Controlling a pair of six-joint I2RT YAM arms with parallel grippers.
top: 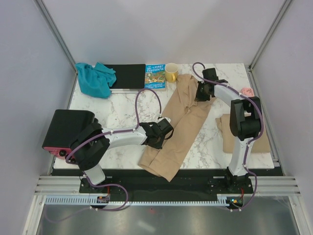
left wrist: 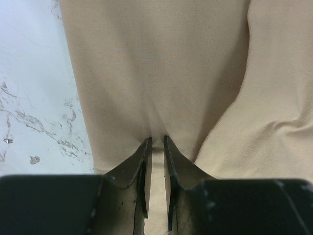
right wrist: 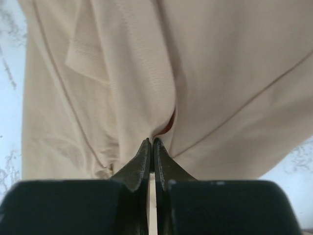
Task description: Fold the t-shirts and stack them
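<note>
Marble table (top: 117, 110): white with thin grey veins. Spread t-shirt (top: 183, 122) and folded t-shirt (top: 223, 134): plain tan-beige, unpatterned. Crumpled garment (top: 95, 78): solid teal-blue. Board (top: 128, 77): matte black. Book (top: 155, 77): blue cover with a multicoloured picture and yellow lettering. Mug (top: 171, 72): yellow. Arms (top: 122, 137): white shells with black joints. Cables (top: 139, 100): purple.

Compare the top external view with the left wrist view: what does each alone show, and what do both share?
Only the top view shows the yellow mug, colourful picture book, flat black board and crumpled teal-blue cloth. Only the wrist view shows the left fingers pinching a fold close up. Both show the tan-beige cloth t-shirt on the white marble table.
</note>
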